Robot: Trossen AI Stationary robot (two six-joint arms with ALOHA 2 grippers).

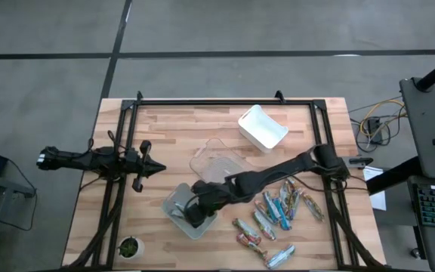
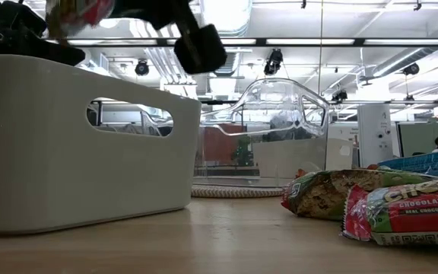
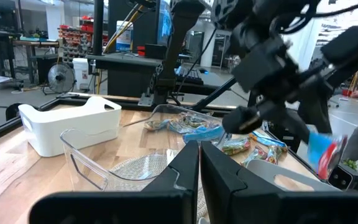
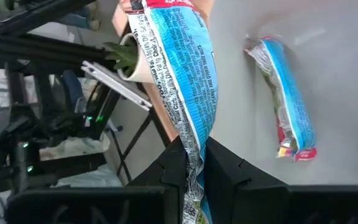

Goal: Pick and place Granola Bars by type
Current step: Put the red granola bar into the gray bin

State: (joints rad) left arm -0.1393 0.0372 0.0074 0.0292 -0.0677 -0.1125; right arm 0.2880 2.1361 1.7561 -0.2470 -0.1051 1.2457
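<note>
My right gripper (image 1: 194, 214) reaches from the table's right side over the pale grey bin (image 1: 178, 205) and is shut on a bright blue granola bar (image 4: 179, 62). A second blue bar (image 4: 284, 112) lies flat on that bin's floor. The other bars (image 1: 278, 211), blue, red and greenish-brown, lie scattered on the table's right near part. In the low view two of them (image 2: 333, 194) rest flat on the wood. My left gripper (image 1: 154, 168) waits shut at the table's left, touching nothing. A clear bin (image 1: 217, 162) and a white bin (image 1: 263, 127) stand farther back. My right gripper pinches the blue bar between its two fingers at one end of the wrapper (image 4: 191, 134). The fingers come from above, pointing down into the grey bin. The bar sticks out past the fingertips, lifted clear above the bin floor (image 4: 328, 56).
A small potted plant (image 1: 129, 247) stands at the table's near left corner. A black frame (image 1: 225, 102) rims the table. The clear bin sits just beyond the grey one, close to my right arm (image 1: 278, 172). Bare wood (image 1: 165, 128) lies at the far left.
</note>
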